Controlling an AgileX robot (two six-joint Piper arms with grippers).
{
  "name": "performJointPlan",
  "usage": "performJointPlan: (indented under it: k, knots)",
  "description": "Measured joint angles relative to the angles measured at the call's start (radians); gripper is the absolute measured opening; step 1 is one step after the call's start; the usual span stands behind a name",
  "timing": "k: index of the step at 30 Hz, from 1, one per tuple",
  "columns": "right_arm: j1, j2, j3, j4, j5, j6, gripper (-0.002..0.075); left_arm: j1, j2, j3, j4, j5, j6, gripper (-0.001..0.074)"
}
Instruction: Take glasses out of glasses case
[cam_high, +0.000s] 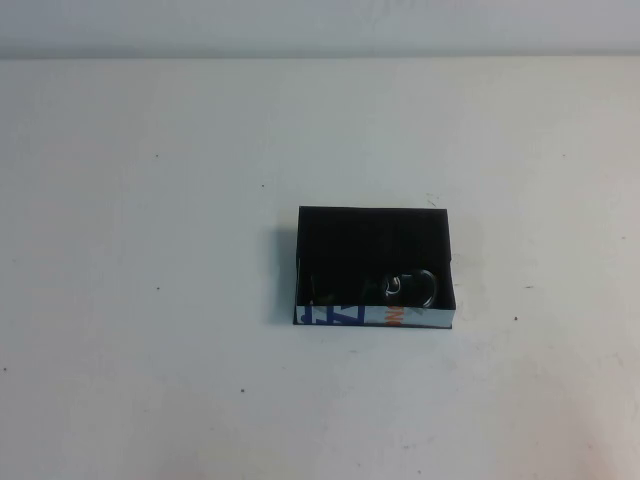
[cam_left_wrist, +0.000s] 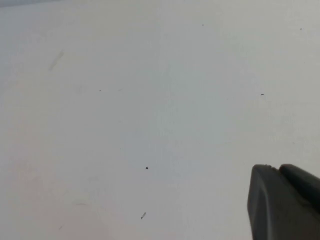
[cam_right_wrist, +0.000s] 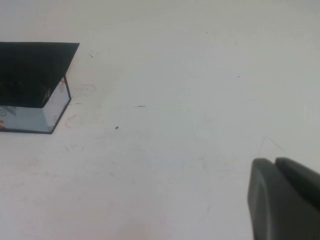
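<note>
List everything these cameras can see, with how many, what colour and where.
glasses case: one, black box with a white printed front edge, lid off, near the table's middle, slightly toward the robot's right.
glasses: one pair, dark frames, lying inside the case near its front right corner.
table: one, white, with small dark specks, under everything.
left claw: one, dark, seen only in its own wrist view, over bare table, away from the case.
right claw: one, dark, seen only in its own wrist view, above the table, apart from the case.
</note>
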Motion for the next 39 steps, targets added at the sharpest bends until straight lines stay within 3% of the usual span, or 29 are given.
performJointPlan:
  k: [33,39]
  knots:
    - [0.0,0.0,0.0,-0.008,0.0,0.0,-0.0018,0.0,0.0,0.0,0.0,0.0,0.0,-0.0004]
    - [0.0,0.0,0.0,0.14,-0.061,0.0,-0.0018,0.0,0.0,0.0,0.0,0.0,0.0,-0.0004]
